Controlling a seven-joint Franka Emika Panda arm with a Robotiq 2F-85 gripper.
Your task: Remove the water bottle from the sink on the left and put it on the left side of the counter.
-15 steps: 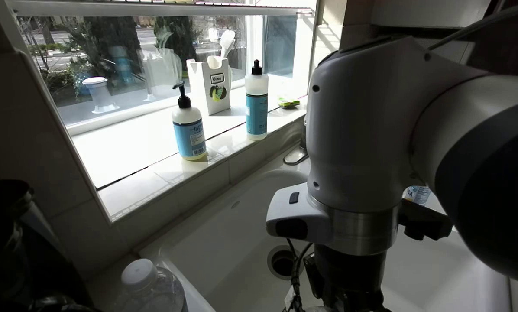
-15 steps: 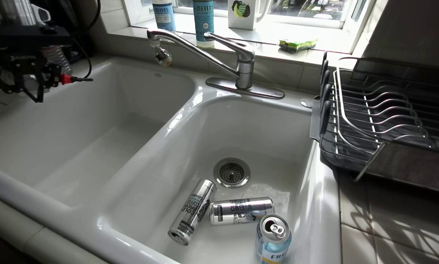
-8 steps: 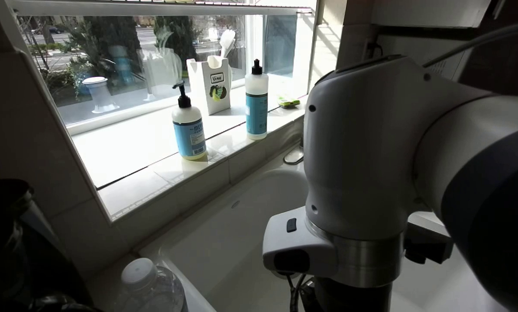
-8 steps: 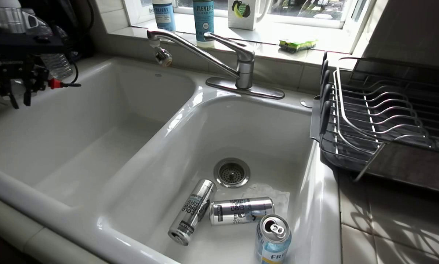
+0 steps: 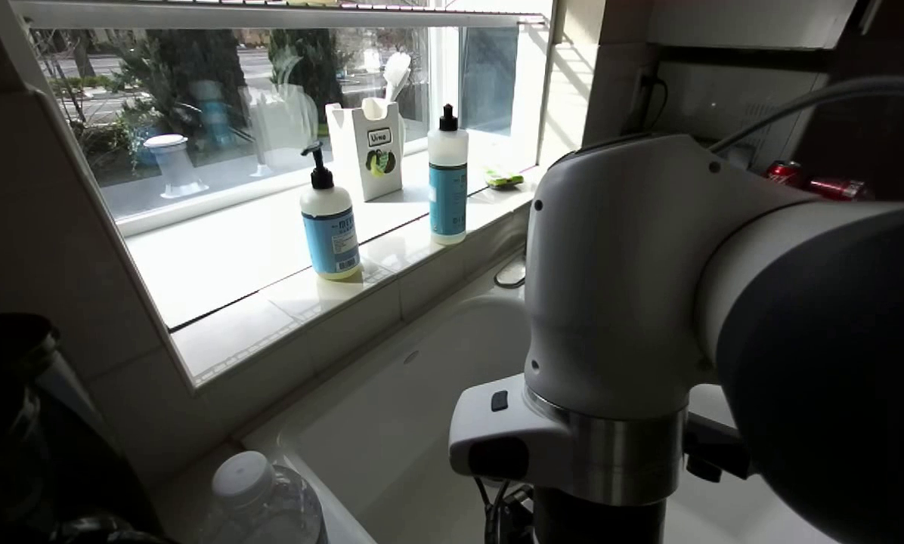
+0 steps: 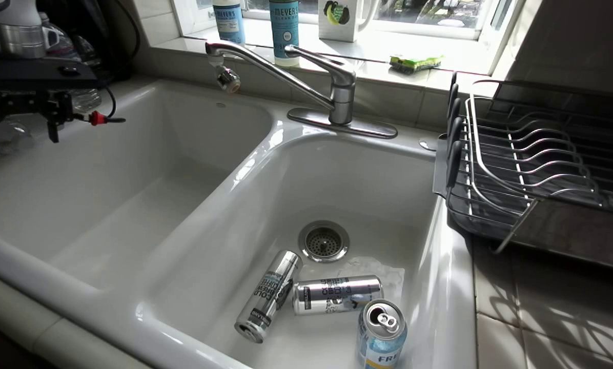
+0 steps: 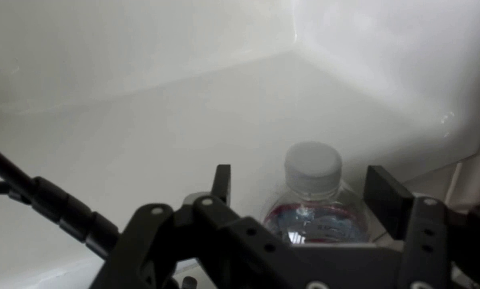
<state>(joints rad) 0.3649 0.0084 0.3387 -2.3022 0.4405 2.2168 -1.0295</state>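
Overlooking a white sink (image 7: 175,132) past the fingers (image 7: 386,200). Pointing the gripper (image 6: 23,143) down, spreading both fingers well apart. Framing a clear water bottle (image 7: 316,204) between them, leaving gaps on either side of its pale cap (image 7: 313,166).

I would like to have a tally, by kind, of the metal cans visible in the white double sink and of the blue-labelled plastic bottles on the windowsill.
Silver cylindrical metal cans: 2
Light-blue cylindrical metal can: 1
Blue-labelled plastic bottles with black tops: 2
Total: 5
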